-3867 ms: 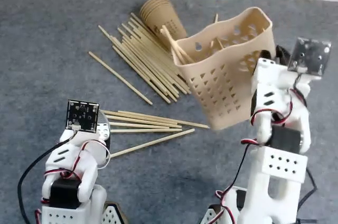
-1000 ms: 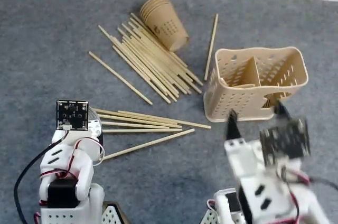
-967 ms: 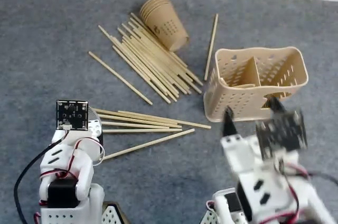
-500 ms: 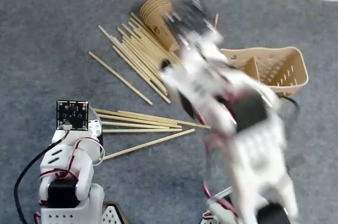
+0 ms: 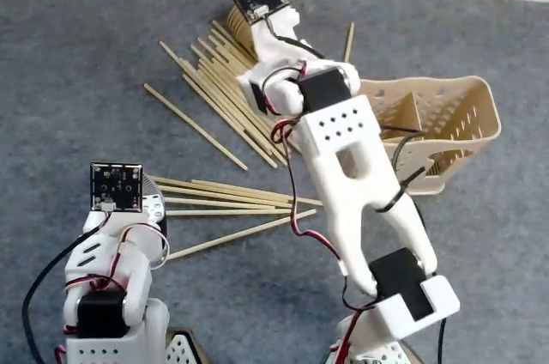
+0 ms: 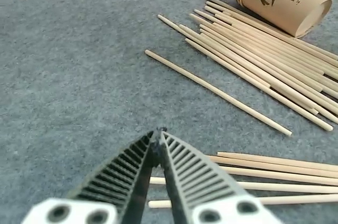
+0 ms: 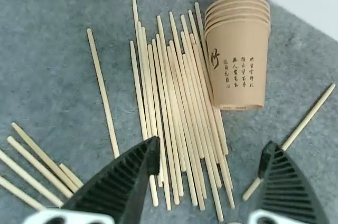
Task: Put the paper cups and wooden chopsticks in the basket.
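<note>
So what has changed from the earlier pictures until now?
The right hand let go of the basket, which is now down on the table, pulled back, then stretched out, open, over the chopsticks toward the paper cups. The left hand, the cups and the chopsticks stayed put.

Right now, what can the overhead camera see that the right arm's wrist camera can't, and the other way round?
The high view adds the basket, partly hidden by the right arm, and the left arm. The right wrist view adds the right gripper, jaws spread wide, and the printed side of the stack of paper cups. Both share that stack, the pile of wooden chopsticks beside it, and one stray chopstick.
</note>
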